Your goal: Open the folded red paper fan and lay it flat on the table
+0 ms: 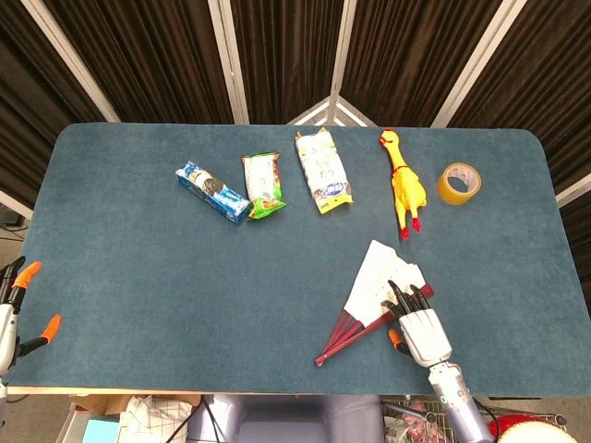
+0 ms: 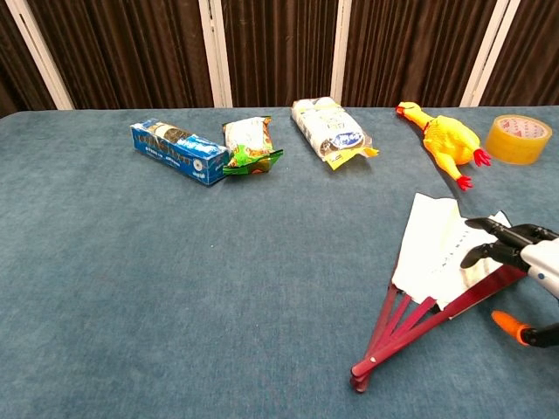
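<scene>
The paper fan (image 1: 371, 293) (image 2: 434, 256) lies partly spread on the blue table, white leaf up, its red ribs meeting at a pivot near the front edge. My right hand (image 1: 417, 325) (image 2: 522, 262) hovers over the fan's right edge, fingers apart and stretched over the white leaf and the outer red rib; it holds nothing. Whether the fingertips touch the paper I cannot tell. My left hand (image 1: 17, 309) shows only at the far left edge of the head view, off the table, fingers apart and empty.
Along the back of the table lie a blue snack box (image 1: 212, 192), a green snack bag (image 1: 262, 185), a white-yellow packet (image 1: 322, 170), a yellow rubber chicken (image 1: 404, 184) and a roll of tape (image 1: 459, 183).
</scene>
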Robot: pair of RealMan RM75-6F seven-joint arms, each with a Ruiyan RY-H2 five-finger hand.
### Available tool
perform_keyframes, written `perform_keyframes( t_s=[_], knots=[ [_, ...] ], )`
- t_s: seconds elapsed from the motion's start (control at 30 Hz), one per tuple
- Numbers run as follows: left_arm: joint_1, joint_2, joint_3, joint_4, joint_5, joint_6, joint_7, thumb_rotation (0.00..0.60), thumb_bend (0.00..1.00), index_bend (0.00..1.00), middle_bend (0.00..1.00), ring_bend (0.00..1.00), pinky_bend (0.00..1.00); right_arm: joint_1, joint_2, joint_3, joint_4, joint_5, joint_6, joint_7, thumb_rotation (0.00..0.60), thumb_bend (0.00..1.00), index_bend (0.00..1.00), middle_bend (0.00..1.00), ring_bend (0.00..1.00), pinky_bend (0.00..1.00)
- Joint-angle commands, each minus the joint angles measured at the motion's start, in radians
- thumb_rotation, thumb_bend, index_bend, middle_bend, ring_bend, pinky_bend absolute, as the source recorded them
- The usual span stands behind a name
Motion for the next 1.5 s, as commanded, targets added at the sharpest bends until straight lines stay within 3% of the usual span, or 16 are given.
perform_keyframes(
  t_s=[0.03, 0.33, 0.7, 1.5],
  knots=[
    [-0.002, -0.002, 0.000, 0.000, -0.002, -0.003, 0.005, 0.600, 0.42, 0.14, 0.00, 0.00, 0.00, 0.006, -0.011, 0.001, 0.013, 0.002, -0.004, 0.009, 0.600, 0.40, 0.28, 0.05, 0.22, 0.11],
    [-0.007, -0.012, -0.002, 0.001, -0.013, -0.011, 0.027, 0.600, 0.42, 0.14, 0.00, 0.00, 0.00, 0.022, -0.050, 0.003, 0.067, 0.005, -0.011, 0.040, 0.600, 0.40, 0.30, 0.05, 0.22, 0.11],
    [-0.008, -0.016, 0.000, 0.000, -0.013, -0.014, 0.039, 0.600, 0.42, 0.14, 0.00, 0.00, 0.00, 0.043, -0.077, 0.012, 0.102, -0.004, 0.006, 0.074, 0.600, 0.40, 0.42, 0.05, 0.22, 0.11],
    [-0.013, -0.020, 0.003, -0.002, -0.017, -0.023, 0.053, 0.600, 0.41, 0.14, 0.00, 0.00, 0.00, 0.060, -0.068, -0.002, 0.110, 0.005, -0.009, 0.095, 0.600, 0.40, 0.45, 0.05, 0.22, 0.11]
  ],
)
